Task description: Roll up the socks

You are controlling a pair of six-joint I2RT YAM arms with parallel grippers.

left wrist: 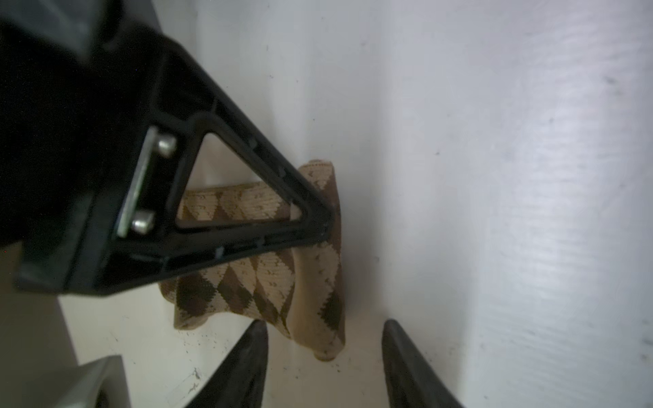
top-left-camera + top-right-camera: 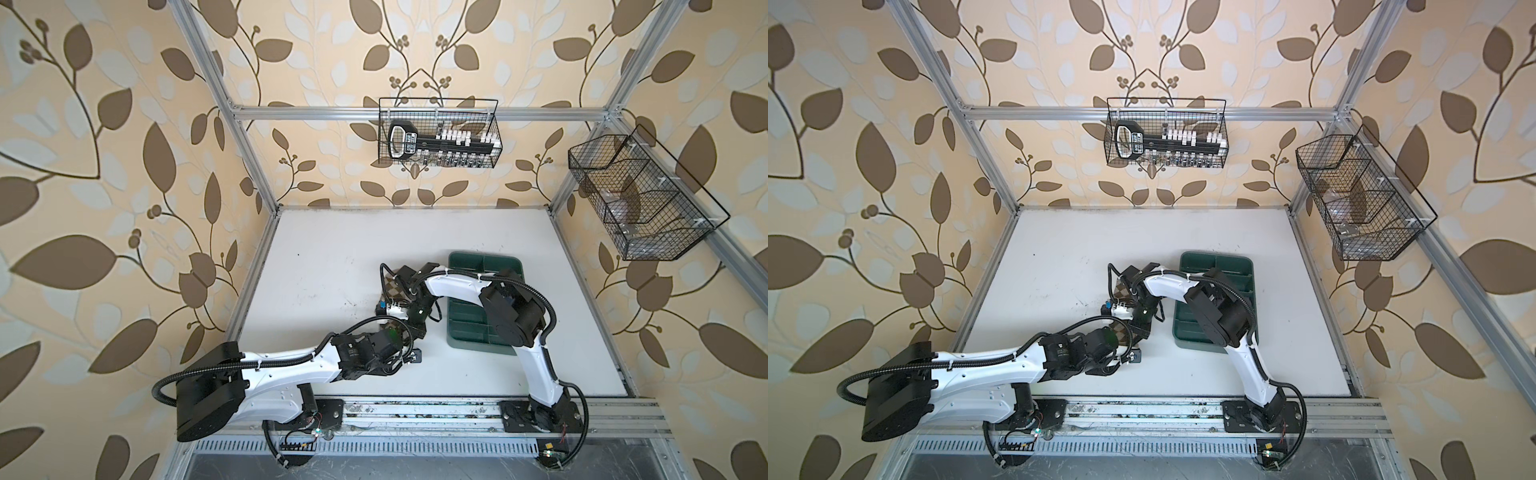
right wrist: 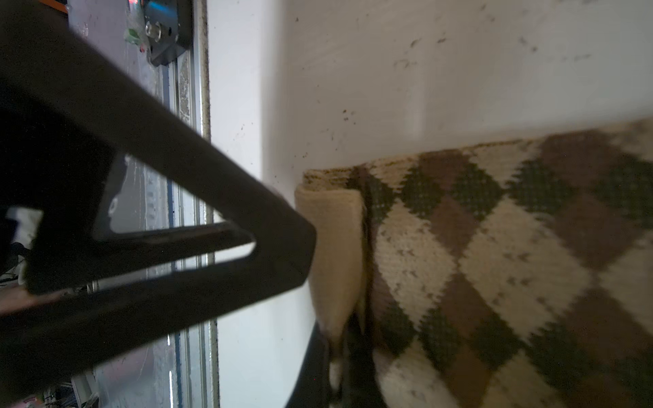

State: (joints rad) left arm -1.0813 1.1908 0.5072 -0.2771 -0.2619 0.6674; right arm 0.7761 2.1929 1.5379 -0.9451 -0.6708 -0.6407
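One argyle sock (image 1: pixel 268 282) visible; one green tray (image 2: pixel 461 328) nearby.

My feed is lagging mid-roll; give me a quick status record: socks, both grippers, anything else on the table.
argyle sock: on the table, one edge folded over
other sock: not visible in any view
right gripper: shut, pinching the argyle sock's fold
left gripper: open, tips at the sock's end
green tray: on the table, right of the sock
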